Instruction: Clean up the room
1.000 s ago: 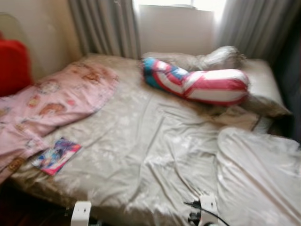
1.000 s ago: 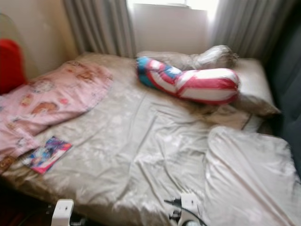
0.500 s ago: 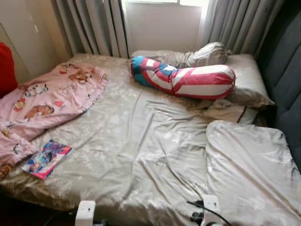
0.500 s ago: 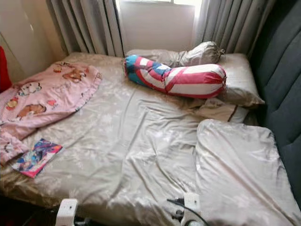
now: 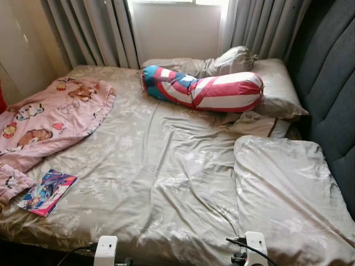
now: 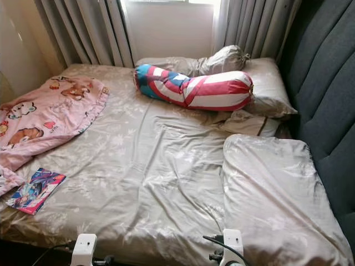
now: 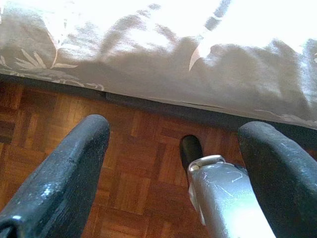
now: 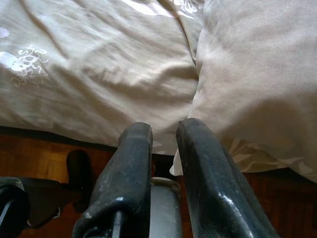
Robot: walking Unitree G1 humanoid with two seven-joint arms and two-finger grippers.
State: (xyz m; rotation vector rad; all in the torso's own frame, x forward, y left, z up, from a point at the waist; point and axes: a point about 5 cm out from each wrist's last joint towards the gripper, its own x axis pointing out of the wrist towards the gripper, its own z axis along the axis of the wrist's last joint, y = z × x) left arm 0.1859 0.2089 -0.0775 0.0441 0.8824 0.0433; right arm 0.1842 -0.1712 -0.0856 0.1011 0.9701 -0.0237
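Beige-sheeted bed (image 5: 166, 166): book (image 5: 46, 192) on its near left edge, beside pink blanket (image 5: 50, 119). Left gripper (image 7: 173, 163) gapes wide over parquet, empty; right gripper (image 8: 163, 148) nearly closed, empty, at the bed's edge.

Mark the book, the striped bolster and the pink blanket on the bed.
book (image 5: 46, 192): left eye view, middle of its colourful cover.
striped bolster (image 5: 213, 91): left eye view, on its red and white stripes.
pink blanket (image 6: 47, 113): right eye view, on its printed top side.
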